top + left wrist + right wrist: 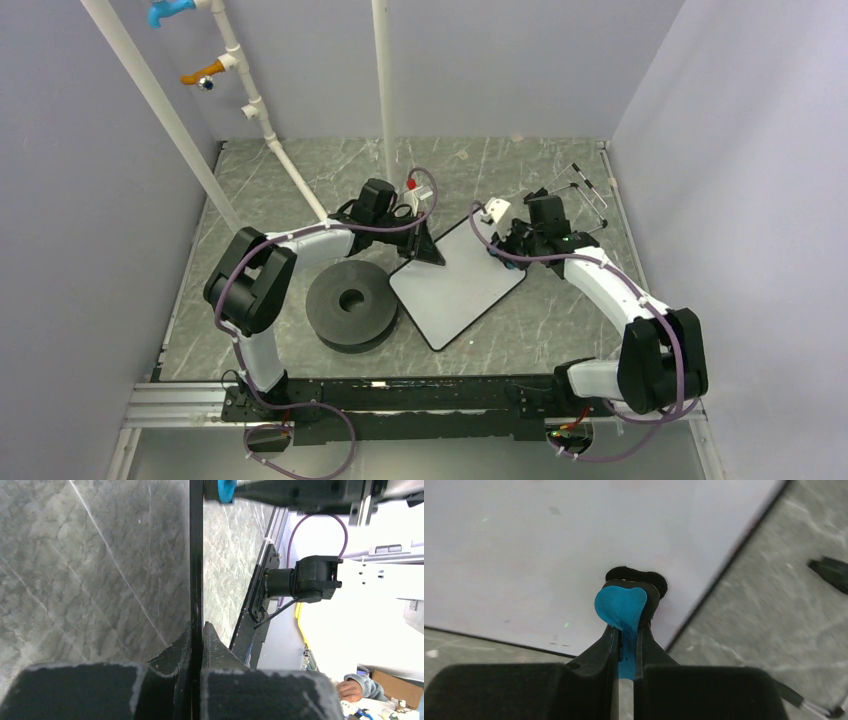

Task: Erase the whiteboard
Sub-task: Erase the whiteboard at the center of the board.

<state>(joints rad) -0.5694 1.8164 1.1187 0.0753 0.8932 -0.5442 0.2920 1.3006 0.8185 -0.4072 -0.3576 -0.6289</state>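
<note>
On the counter point(300, 185), the left tool point(196, 630) clamps the whiteboard point(460, 285) by its edge, steadying it. The right tool point(626, 632) pinches the eraser point(620, 606), felt down.

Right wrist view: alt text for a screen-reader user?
The right gripper, shut on a small blue eraser block with a black felt pad, presses it against a flat white whiteboard near its black edge; grey marbled table shows at right.

No text, label, brand or number was legible; the whiteboard point(524, 540) beneath the right gripper point(628, 627) showed only faint smudges.
</note>
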